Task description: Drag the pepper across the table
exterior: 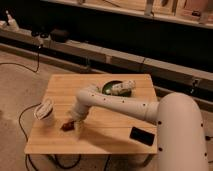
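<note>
The small, long, dark red-brown pepper [67,125] lies on the front-left part of the light wooden bench [107,134]. It is just beside the robot's hand [77,128], on the side toward a white cup [45,112] that stands near. The hand is low over the wood with fingers spread; contact with the pepper cannot be made out. Bare wood runs right to a flat black rectangular phone [142,135]. The front edge is near. The white arm [120,103] partly hides a round green plate [111,88].
</note>
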Controlling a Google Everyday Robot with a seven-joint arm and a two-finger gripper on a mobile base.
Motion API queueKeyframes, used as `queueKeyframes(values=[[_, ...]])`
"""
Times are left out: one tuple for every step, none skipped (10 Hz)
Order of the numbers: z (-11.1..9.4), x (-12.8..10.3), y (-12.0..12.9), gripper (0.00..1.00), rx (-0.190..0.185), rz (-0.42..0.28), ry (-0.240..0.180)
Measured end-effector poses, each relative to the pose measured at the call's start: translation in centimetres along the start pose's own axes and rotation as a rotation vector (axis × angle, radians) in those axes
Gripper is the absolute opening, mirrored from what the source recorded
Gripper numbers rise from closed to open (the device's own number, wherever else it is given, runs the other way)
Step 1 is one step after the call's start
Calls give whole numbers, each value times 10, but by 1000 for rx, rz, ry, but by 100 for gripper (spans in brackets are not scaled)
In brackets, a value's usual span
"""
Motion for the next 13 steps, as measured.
queueKeyframes(values=[[4, 0, -1, 75, 12, 9, -5], [7, -1, -1, 65, 22, 19, -8], [10, -2, 0, 57, 30, 27, -13], [12, -4, 0, 46, 37, 37, -17], [12, -6, 2, 37, 39, 45, -20], [12, -7, 4, 28, 40, 52, -22], [11, -8, 5, 16, 40, 59, -22], [10, -8, 7, 6, 37, 64, -22], [7, -9, 7, 1, 33, 70, -22], [5, -10, 7, 0, 29, 77, -20], [3, -13, 6, 0, 23, 88, -18], [-2, -17, 3, 0, 13, 105, -16], [-6, -24, -1, 0, 4, 122, -16]])
